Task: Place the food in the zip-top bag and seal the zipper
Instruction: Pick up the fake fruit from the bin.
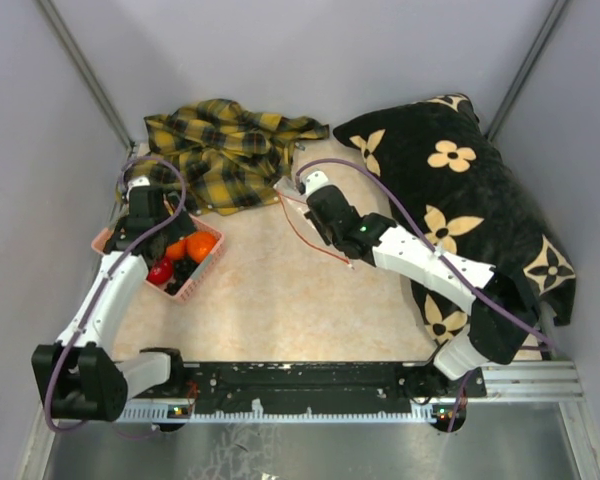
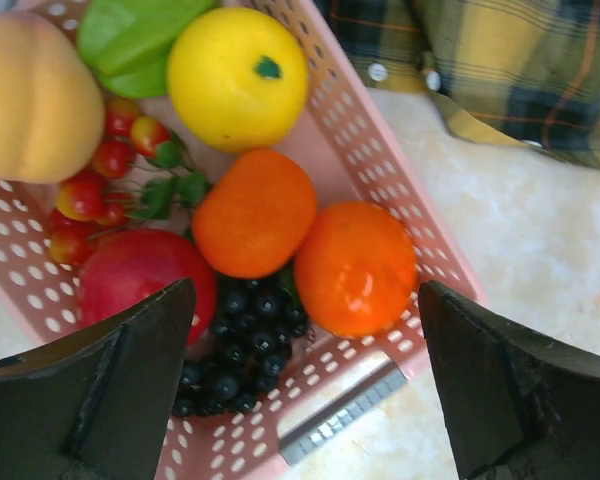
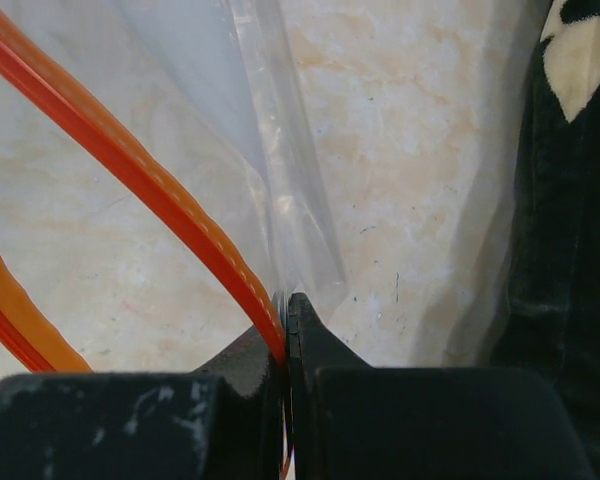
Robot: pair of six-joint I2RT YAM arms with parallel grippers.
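The food lies in a pink perforated basket: two orange balls, a red apple, a yellow lemon, a green leafy piece, dark grapes, small cherry tomatoes and a tan fruit. My left gripper hovers open over the basket, jaws wide apart above the grapes. My right gripper is shut on the red zipper at the mouth of the clear zip-top bag, holding it above the table. The slider is not visible.
A yellow plaid cloth lies at the back of the table, close behind the basket. A black cushion with cream flowers fills the right side, next to the right arm. Grey walls enclose the table.
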